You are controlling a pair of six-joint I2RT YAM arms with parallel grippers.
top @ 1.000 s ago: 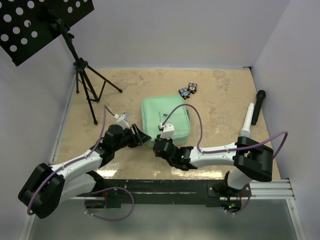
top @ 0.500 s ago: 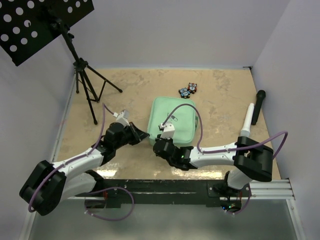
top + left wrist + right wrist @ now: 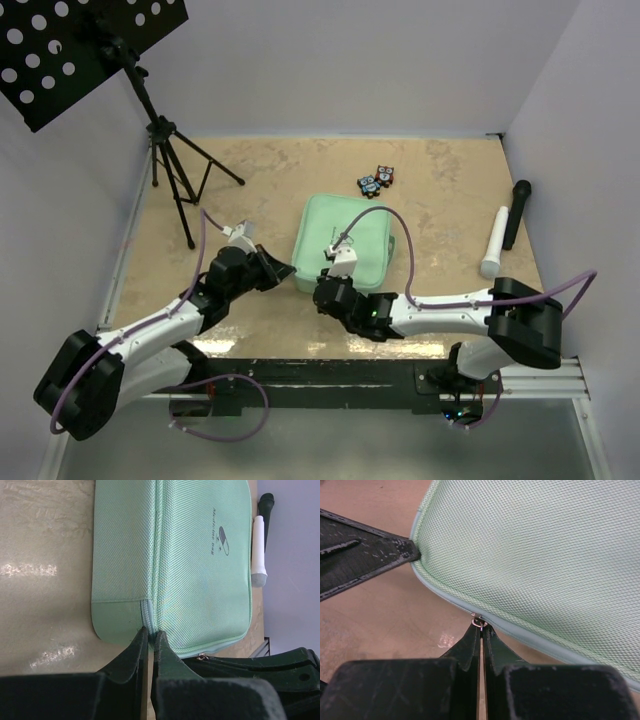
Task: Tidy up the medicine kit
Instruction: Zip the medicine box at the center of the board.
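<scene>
Mint-green med kit [image 3: 190,580], beige marbled tbl [image 3: 450,180]

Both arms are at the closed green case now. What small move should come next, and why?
Probably the right gripper should draw the zipper pull along the medicine kit's edge, away from the left gripper. The kit is zipped shut, the right jaws are closed on the pull's small ring, and the left jaws pinch the near corner seam, seemingly to brace it.

Robot lab cell, white walls [image 3: 350,70], mounting rail [image 3: 320,372], tripod stand [image 3: 172,165]
</scene>
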